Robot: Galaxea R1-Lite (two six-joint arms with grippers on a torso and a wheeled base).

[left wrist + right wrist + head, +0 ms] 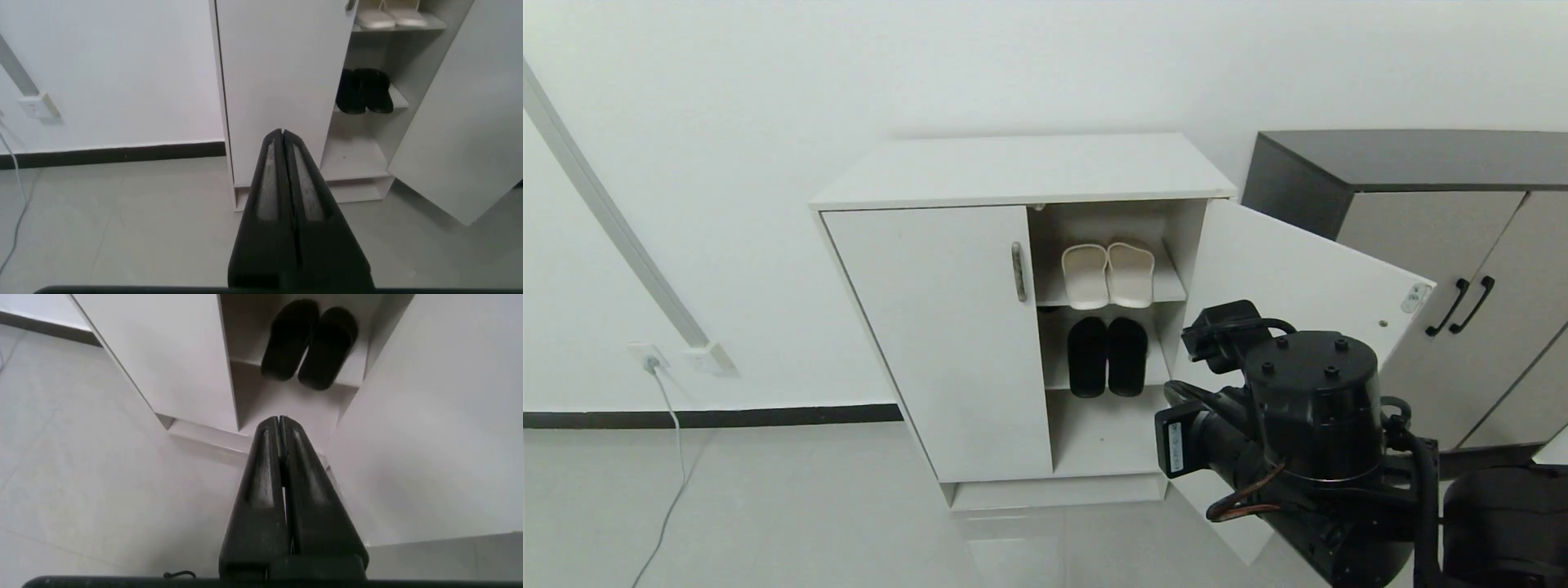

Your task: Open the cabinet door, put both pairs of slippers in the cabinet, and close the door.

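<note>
A: So, head view first: which step are we at?

B: The last one, I'd say. The cabinet (1021, 167) fills the middle of the frame, with its open door (1290, 278) swung out toward the right. The white slippers (1107, 274) sit on the upper shelf and the black slippers (1107, 356) on the shelf beneath, so both pairs are inside. Only the closing is left.

A: Is there room to swing it?

B: It's tight. The right arm sits at the lower right, in front of the open door's inner face. I judge it must draw clear, reach the outer face and push toward the shut door (939, 343). The grey cupboard (1421, 245) stands just behind the open door's free edge at the right of the frame. Bare floor (768, 506) lies at the lower left.

A: Left wrist view?

B: The left gripper (282, 143) is pressed fully together and holds nothing. It hangs above the floor (122, 220), well short of the shut door (282, 73). The black slippers (365, 90) show beyond it on their shelf.

A: And the right wrist view?

B: The right gripper (279, 429) is likewise closed tight and empty. It points at the cabinet's base, between the shut door (163, 351) and the open door (441, 416). The black slippers (310, 339) reach the front edge of their shelf, so the door ought to be eased home, not slammed.
</note>
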